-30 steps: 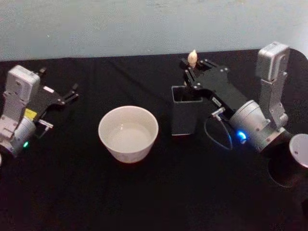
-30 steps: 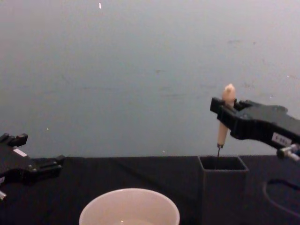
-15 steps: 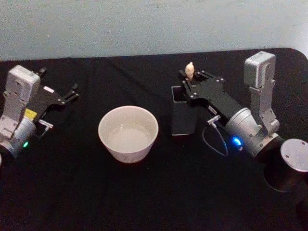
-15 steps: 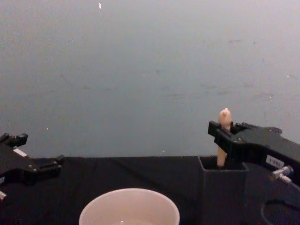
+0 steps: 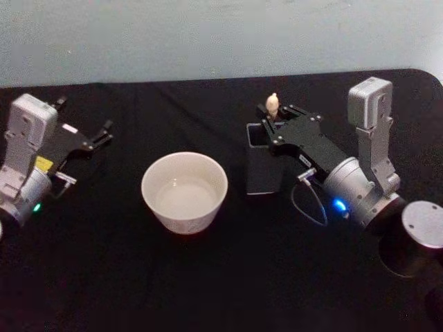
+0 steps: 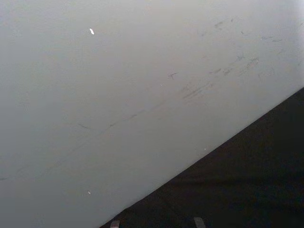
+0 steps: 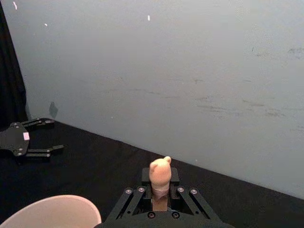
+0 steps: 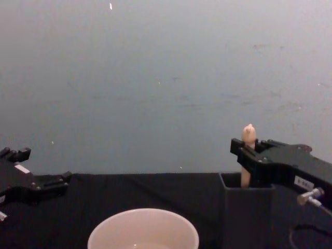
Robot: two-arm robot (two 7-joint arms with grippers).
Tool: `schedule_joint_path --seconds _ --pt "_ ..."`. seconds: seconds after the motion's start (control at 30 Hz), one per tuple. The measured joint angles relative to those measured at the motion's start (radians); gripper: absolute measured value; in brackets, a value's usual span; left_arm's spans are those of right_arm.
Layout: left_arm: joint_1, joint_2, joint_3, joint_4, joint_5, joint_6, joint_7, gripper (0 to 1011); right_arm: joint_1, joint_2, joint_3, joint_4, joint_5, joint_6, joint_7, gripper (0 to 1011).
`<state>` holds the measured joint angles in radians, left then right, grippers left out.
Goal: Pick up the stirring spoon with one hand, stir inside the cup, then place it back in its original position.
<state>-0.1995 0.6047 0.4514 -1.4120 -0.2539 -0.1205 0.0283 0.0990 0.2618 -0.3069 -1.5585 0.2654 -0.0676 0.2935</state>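
- Black cloth (image 5: 208, 277) covers the whole table, matte and unpatterned, running back to a straight far edge.
- Behind that edge stands a pale grey-blue wall (image 8: 155, 78), plain apart from faint scuffs and a few small white flecks.
- The cream-white cup (image 5: 185, 191) sits near the middle of the cloth, its wide rim also rising at the near edge of the chest view.
- Just right of the cup, apart from it, stands the dark grey square holder box (image 5: 264, 166), open-topped and upright.
- The stirring spoon (image 8: 248, 153) stands upright in the holder, its peach handle tip poking above the rim.
- The right gripper (image 5: 273, 123), on its silver-grey wrist, reaches over the holder's top with its fingers clamped on the spoon's handle just below the tip.
- The left gripper (image 5: 105, 135) rests at the far left of the cloth, well apart from the cup, fingers spread and holding nothing.
- A grey cylinder (image 5: 421, 228) of the robot shows at the near right.
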Motion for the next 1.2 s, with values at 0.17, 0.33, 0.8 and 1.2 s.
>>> schedule_joint_path --seconds 0.17,0.33,0.8,1.2 --pt "0.0 0.0 0.0 0.0 0.0 0.0 0.0 1001 0.0 0.0 0.0 -0.001 0.002 0.0 0.0 227" --pt "0.0 0.0 0.0 0.0 0.0 0.0 0.0 1001 -0.001 0.001 0.0 -0.002 0.003 -0.001 0.0 411" --pt "0.0 0.0 0.0 0.0 0.0 0.0 0.0 1001 -0.001 0.001 0.0 -0.004 0.005 -0.001 0.001 821" --pt "0.0 0.0 0.0 0.0 0.0 0.0 0.0 1001 -0.001 0.001 0.0 -0.004 0.006 -0.001 0.002 1000"
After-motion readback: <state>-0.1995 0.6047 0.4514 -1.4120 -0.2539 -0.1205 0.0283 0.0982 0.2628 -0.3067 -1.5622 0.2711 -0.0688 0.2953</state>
